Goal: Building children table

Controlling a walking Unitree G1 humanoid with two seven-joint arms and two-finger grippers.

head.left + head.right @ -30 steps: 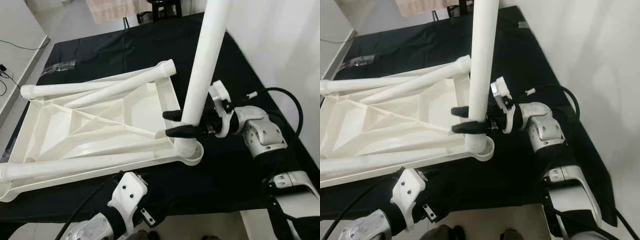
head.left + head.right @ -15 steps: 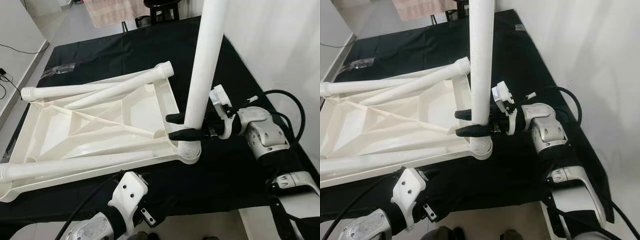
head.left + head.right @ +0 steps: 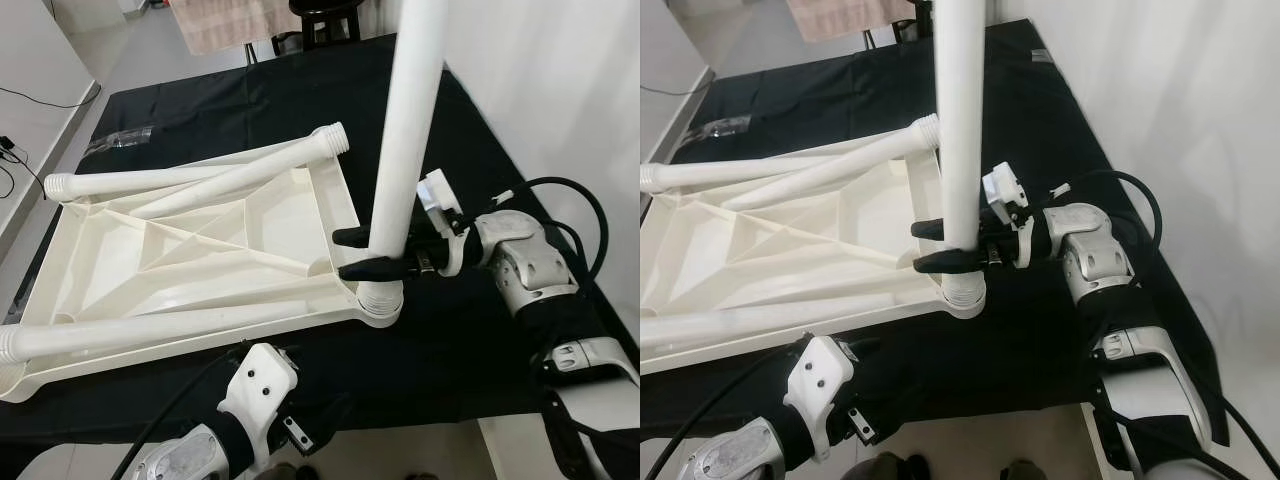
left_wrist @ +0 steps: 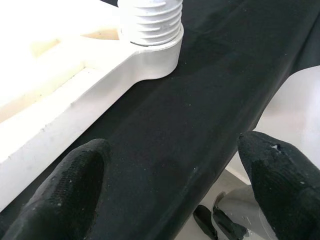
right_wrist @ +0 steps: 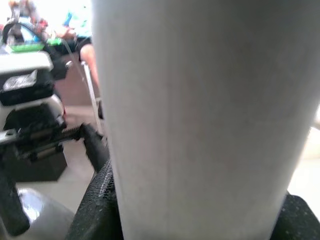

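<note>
A white plastic table top [image 3: 200, 250] lies upside down on the black cloth. One white leg [image 3: 408, 130] stands upright in the near right corner socket [image 3: 381, 308]. Its thread [image 4: 150, 22] shows above the socket ring. My right gripper [image 3: 358, 252] is shut on this leg just above the socket, one black finger on each side. Two more legs [image 3: 190, 180] lie across the far side of the top, and a third [image 3: 150, 328] lies along the near side. My left gripper [image 4: 175, 165] hangs open over the cloth's front edge, short of the socket, with nothing between its fingers.
A clear plastic bag [image 3: 120, 140] lies on the cloth at the far left. A white wall [image 3: 560, 90] runs close along the right side. A dark stool [image 3: 325, 15] and a beige cloth [image 3: 230, 20] stand beyond the far edge. The black cable [image 3: 570, 190] loops by my right forearm.
The upright leg has straightened a little over the corner socket, and my right gripper has stayed shut on it. The left arm has not moved.
</note>
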